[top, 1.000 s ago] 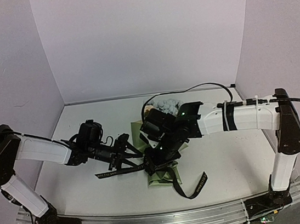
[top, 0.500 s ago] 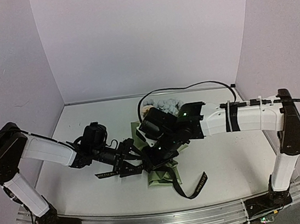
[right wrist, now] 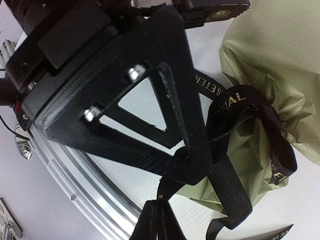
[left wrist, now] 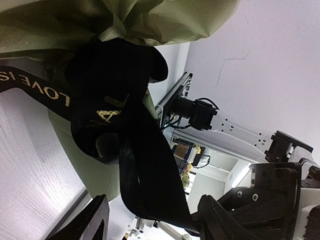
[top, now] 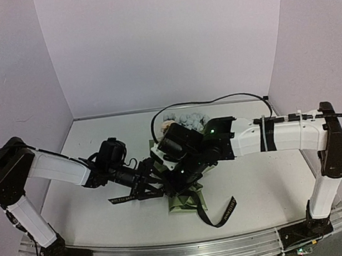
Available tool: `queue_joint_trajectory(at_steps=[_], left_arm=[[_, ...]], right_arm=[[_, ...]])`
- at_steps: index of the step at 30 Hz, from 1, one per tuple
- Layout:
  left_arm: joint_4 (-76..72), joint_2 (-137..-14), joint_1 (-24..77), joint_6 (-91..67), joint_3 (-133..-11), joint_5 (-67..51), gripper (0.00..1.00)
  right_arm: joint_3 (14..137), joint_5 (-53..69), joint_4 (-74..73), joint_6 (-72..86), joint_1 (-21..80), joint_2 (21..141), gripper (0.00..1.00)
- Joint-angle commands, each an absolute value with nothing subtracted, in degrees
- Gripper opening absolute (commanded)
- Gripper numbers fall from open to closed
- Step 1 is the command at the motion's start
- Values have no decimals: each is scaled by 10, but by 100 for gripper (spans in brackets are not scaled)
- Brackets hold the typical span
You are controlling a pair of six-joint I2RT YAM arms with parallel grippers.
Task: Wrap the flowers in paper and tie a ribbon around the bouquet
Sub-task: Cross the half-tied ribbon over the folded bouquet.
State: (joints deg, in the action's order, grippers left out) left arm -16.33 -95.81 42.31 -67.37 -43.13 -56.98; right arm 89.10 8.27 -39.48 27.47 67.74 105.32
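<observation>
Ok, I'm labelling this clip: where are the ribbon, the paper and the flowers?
ribbon (top: 228, 208): top external view, on its lettered free tail.
paper (right wrist: 270, 45): right wrist view, on the crumpled olive surface.
flowers (top: 189, 120): top external view, on the pale blue cluster.

The ribbon (left wrist: 132, 170) is black with gold capital lettering. The paper (right wrist: 280, 55) is plain olive green. At upper centre of the top view, the flowers (top: 189, 120) show pale blue-grey clusters beside a cream head. The table (top: 260, 179) is white with faint grain. The left arm (top: 57, 169) and right arm (top: 288, 133) are white with black joints. The walls (top: 166, 40) are pale lilac.
</observation>
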Motion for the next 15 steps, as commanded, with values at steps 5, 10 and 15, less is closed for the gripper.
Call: queue_joint_trajectory(at_steps=[5,10,15], left_arm=[[-155,-970,425,-657,-459,-584,38],[-157,-978,425,-653,-466,-591,21],[-149,-982,425,-641,-474,-595,5]], right_arm=[[894,94,-387,239,681,1039,1],[896,97,-390,237,681,1048,2],[897,97,-395,234,681,1055,4]])
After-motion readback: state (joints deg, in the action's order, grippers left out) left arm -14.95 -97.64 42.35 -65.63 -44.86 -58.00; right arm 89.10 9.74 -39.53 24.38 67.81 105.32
